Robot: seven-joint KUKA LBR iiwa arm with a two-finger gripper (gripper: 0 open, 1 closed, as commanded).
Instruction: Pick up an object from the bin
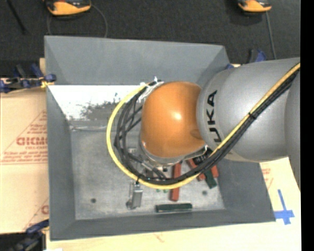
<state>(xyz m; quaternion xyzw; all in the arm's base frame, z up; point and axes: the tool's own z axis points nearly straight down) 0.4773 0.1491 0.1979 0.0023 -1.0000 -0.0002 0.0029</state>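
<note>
My gripper's body (156, 166) shows just under the orange cover, low over the front middle of the bin. Right of it lie a red-orange stick (174, 193), a dark green piece (211, 180) and a red piece (203, 174), partly hidden by the arm. A flat dark green bar (174, 208) rests along the front wall below them. A small grey metal piece (134, 196) lies on the floor to the gripper's lower left. Whether anything is held is hidden.
The arm comes in from the right and covers the bin's middle and right side, with a loop of yellow and black cables hanging around the cover. The left part of the bin floor is bare grey metal.
</note>
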